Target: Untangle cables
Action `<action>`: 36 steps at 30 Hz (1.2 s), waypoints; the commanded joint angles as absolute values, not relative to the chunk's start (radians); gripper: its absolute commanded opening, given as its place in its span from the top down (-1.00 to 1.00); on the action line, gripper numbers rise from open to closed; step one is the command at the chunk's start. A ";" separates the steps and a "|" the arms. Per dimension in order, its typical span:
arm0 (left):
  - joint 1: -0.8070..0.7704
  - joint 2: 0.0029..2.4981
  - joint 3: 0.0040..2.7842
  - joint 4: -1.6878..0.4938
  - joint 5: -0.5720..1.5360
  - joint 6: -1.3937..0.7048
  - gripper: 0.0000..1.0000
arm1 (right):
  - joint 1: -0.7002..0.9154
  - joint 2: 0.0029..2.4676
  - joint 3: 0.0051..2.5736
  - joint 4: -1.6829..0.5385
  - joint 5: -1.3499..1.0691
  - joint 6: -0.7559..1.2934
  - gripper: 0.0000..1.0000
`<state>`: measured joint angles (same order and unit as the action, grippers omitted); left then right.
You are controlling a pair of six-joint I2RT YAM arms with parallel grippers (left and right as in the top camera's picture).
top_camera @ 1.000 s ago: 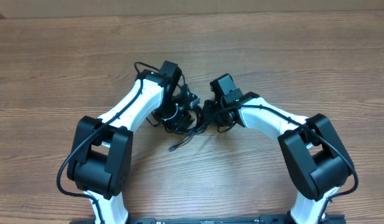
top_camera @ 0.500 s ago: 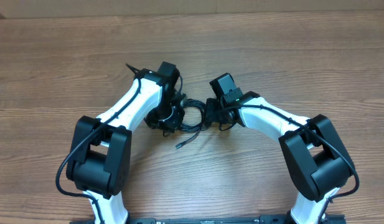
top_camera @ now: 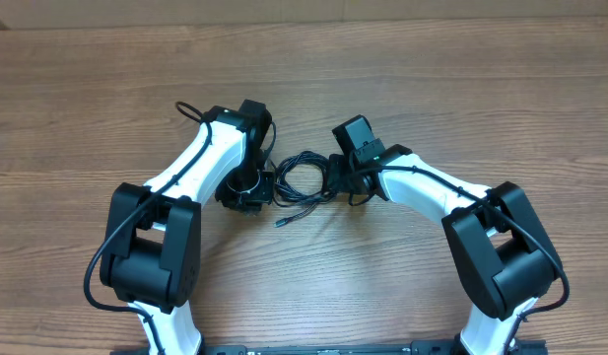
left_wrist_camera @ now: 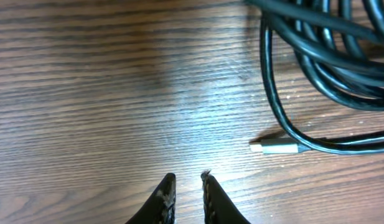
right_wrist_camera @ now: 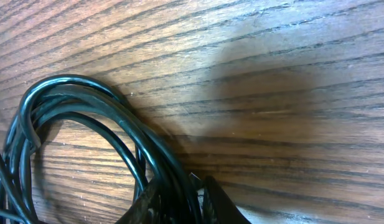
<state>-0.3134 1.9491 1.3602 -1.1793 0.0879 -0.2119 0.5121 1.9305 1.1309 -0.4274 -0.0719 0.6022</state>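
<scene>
The cables (top_camera: pixel 302 179) lie as a loose black coil on the wooden table between my two grippers. One plug end (top_camera: pixel 281 223) trails out toward the front. My right gripper (top_camera: pixel 333 176) is shut on the coil's right side. In the right wrist view several strands of the cables (right_wrist_camera: pixel 86 102) run between the right gripper's (right_wrist_camera: pixel 182 190) jaws. My left gripper (top_camera: pixel 247 189) stands just left of the coil. In its wrist view the left gripper (left_wrist_camera: pixel 187 182) is slightly open with nothing between its fingertips. The cables (left_wrist_camera: pixel 316 68) and a silver plug (left_wrist_camera: pixel 276 147) lie apart from it, up and to the right.
Bare wooden table (top_camera: pixel 432 79) surrounds the arms. The thicker black wires of the left arm (top_camera: pixel 190 110) loop out beside its wrist.
My left gripper has let go of the cables, opened a little and drawn away to the left. The coil has spread out flat. The right gripper has stayed put.
</scene>
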 commanded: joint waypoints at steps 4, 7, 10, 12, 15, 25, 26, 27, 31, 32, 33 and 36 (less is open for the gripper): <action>-0.307 1.957 1.358 -1.196 -0.017 -0.319 0.52 | 0.502 1.955 1.112 -0.447 -0.011 0.603 0.65; -0.308 1.957 1.358 -1.107 0.200 -0.318 0.33 | 0.502 1.955 1.112 -0.447 -0.012 0.603 0.62; -0.309 1.957 1.359 -1.031 0.358 -0.319 0.26 | 0.502 1.955 1.112 -0.451 -0.012 0.603 0.58; -0.309 1.957 1.358 -0.995 0.411 -0.324 0.26 | 0.502 1.955 1.112 -0.455 -0.012 0.603 0.58; -0.309 1.957 1.358 -0.986 0.438 -0.383 0.24 | 0.502 1.955 1.112 -0.456 -0.012 0.603 0.58; -0.338 1.958 1.353 -1.020 0.340 -0.531 0.25 | 0.502 1.955 1.112 -0.456 -0.012 0.603 0.56; -0.342 1.958 1.349 -1.017 0.315 -0.559 0.28 | 0.502 1.955 1.112 -0.456 -0.012 0.603 0.56; -0.345 1.958 1.345 -1.014 0.299 -0.583 0.29 | 0.502 1.955 1.112 -0.456 -0.012 0.603 0.56; -0.354 1.958 1.316 -0.986 0.244 -0.648 0.28 | 0.502 1.955 1.112 -0.455 -0.012 0.603 0.56; -0.355 1.958 1.304 -0.973 0.244 -0.655 0.28 | 0.502 1.955 1.112 -0.455 -0.012 0.603 0.56; -0.355 1.958 1.294 -0.962 0.245 -0.656 0.28 | 0.502 1.955 1.112 -0.456 -0.012 0.603 0.56; -0.354 1.958 1.267 -0.958 0.233 -0.658 0.27 | 0.502 1.955 1.112 -0.457 -0.012 0.603 0.56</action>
<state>-0.3473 1.9491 1.2964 -0.9588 0.2741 -0.6163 0.5117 1.9289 1.1324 -0.4335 -0.0593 0.6022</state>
